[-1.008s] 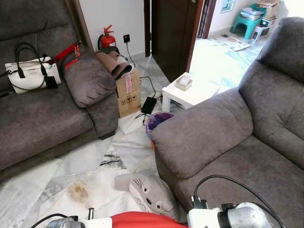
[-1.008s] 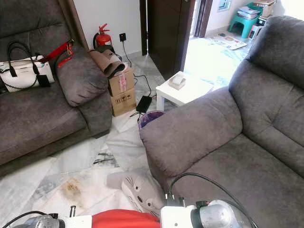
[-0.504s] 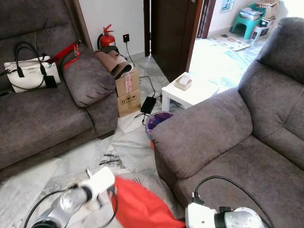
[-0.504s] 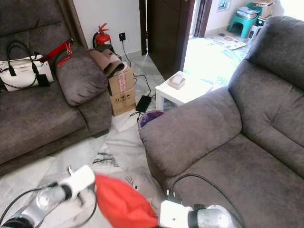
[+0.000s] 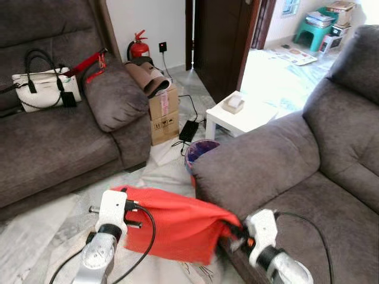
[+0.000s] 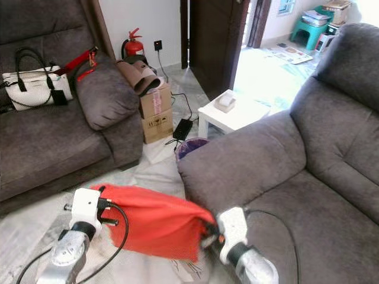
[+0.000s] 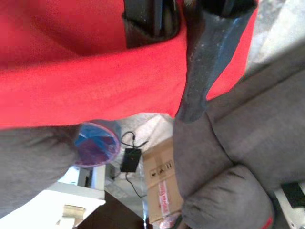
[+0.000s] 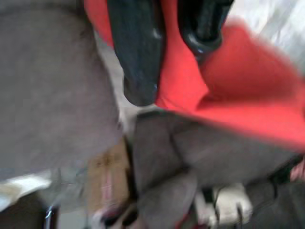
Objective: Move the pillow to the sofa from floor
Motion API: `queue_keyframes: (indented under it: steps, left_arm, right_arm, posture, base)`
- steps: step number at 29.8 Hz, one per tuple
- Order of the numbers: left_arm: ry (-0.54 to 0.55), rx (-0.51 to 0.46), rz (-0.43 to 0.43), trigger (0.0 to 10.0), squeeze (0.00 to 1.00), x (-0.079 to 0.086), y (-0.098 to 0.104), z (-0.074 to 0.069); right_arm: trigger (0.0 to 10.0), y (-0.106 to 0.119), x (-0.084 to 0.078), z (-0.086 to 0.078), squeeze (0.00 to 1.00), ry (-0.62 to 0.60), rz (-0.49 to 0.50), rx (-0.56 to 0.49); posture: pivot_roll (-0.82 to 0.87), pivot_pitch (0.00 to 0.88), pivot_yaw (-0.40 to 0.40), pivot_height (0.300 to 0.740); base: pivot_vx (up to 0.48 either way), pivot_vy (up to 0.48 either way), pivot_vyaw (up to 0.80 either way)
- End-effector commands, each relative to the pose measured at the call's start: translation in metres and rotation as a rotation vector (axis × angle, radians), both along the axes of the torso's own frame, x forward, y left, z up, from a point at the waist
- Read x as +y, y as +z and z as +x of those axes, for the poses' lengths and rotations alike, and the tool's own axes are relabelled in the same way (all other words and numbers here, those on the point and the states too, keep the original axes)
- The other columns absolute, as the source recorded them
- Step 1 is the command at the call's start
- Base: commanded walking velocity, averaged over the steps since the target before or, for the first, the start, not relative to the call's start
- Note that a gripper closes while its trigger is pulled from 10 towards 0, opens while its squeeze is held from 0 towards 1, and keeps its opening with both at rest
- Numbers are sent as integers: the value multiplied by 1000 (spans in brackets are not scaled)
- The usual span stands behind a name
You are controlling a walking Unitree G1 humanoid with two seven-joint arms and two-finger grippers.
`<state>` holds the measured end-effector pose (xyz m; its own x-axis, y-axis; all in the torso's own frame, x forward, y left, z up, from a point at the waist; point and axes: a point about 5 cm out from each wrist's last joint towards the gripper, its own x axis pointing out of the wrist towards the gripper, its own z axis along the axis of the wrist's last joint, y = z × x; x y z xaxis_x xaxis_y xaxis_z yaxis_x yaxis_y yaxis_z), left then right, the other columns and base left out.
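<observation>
1. Since the earlier frame the left arm has risen, so the red pillow [image 5: 172,222], which was low at the frame's near edge, now hangs stretched between both arms above the floor [image 5: 41,228].
2. Left end effector [image 7: 190,57] grips the pillow's left edge, its black fingers [image 7: 209,52] closed on the red fabric.
3. Right end effector [image 8: 167,52] clamps the pillow's right corner, right at the front edge of the right sofa [image 5: 284,171].
4. Across the floor, a white handbag [image 5: 44,92] sits on the left sofa [image 5: 53,148], with a cardboard box [image 5: 163,115] beside that sofa's arm.
5. Beyond the right sofa's arm stands a small white table [image 5: 249,115].
</observation>
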<state>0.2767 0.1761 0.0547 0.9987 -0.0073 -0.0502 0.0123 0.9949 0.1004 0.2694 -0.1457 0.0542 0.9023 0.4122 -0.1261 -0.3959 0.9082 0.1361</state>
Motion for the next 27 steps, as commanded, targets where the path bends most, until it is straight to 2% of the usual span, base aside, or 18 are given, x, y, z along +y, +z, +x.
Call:
queue_keyframes:
  steps: [1,3,9,27]
  left_arm:
    - [53,-110,-18,10000,0,10,24,6]
    - [56,-107,-22,10000,0,11,26,3]
    - [55,-100,-7,10000,0,11,28,3]
    - [46,-79,4,10000,0,9,27,3]
  right_arm:
    - [10000,6,-7,3,0,-68,35,-38]
    - [10000,14,1,8,0,-71,63,-77]
    - [10000,25,10,14,0,-107,124,-115]
    - [10000,22,20,17,0,-103,119,-112]
  posture:
    - [56,112,31,740]
    - [59,113,31,740]
    - [57,118,29,740]
    - [59,120,31,740]
  base:
    - [0,0,0]
    - [0,0,0]
    - [0,0,0]
    - [0,0,0]
